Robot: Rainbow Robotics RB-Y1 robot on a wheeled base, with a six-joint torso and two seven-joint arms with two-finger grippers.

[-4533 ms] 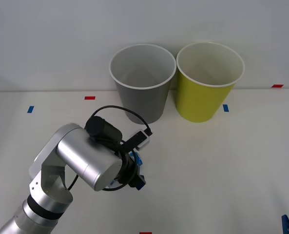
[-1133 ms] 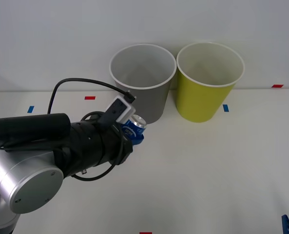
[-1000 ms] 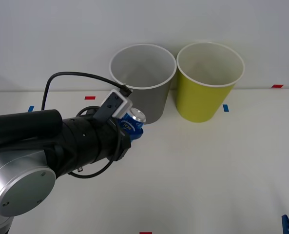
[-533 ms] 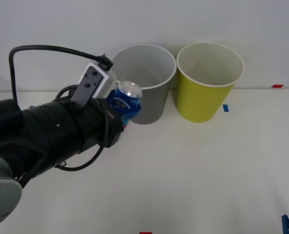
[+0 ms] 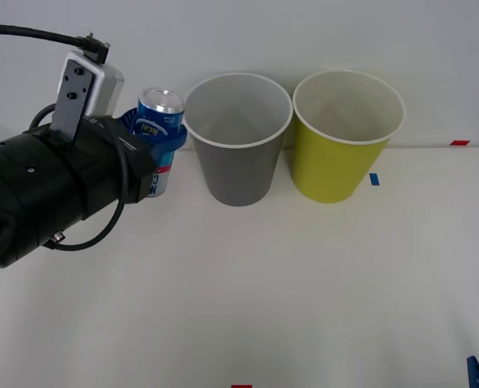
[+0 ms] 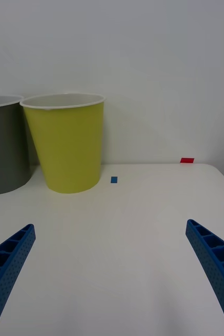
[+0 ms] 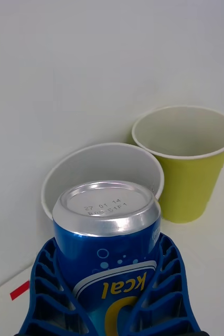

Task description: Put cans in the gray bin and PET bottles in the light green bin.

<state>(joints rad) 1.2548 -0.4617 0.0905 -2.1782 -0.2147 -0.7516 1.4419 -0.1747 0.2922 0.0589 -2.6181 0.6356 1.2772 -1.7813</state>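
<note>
My left gripper (image 5: 154, 139) is shut on the blue can (image 5: 157, 129) and holds it in the air, just left of the gray bin (image 5: 237, 137) and about level with its white rim. In the left wrist view the can (image 7: 107, 233) sits between the blue fingers (image 7: 167, 286) with its silver end up, and the gray bin (image 7: 104, 168) lies right behind it. The light green bin (image 5: 346, 133) stands to the right of the gray one, touching it. My right gripper (image 6: 112, 273) is open, well above the table at the right, facing the light green bin (image 6: 67, 140).
Both bins look hollow with nothing visible inside. Small red and blue tape marks (image 5: 374, 179) dot the white table. A white wall rises close behind the bins. The right fingertip (image 5: 475, 370) shows at the front right corner.
My left arm has lifted the can from the table in front of the gray bin, up and to the left, to rim height beside that bin. The right arm stays still.
</note>
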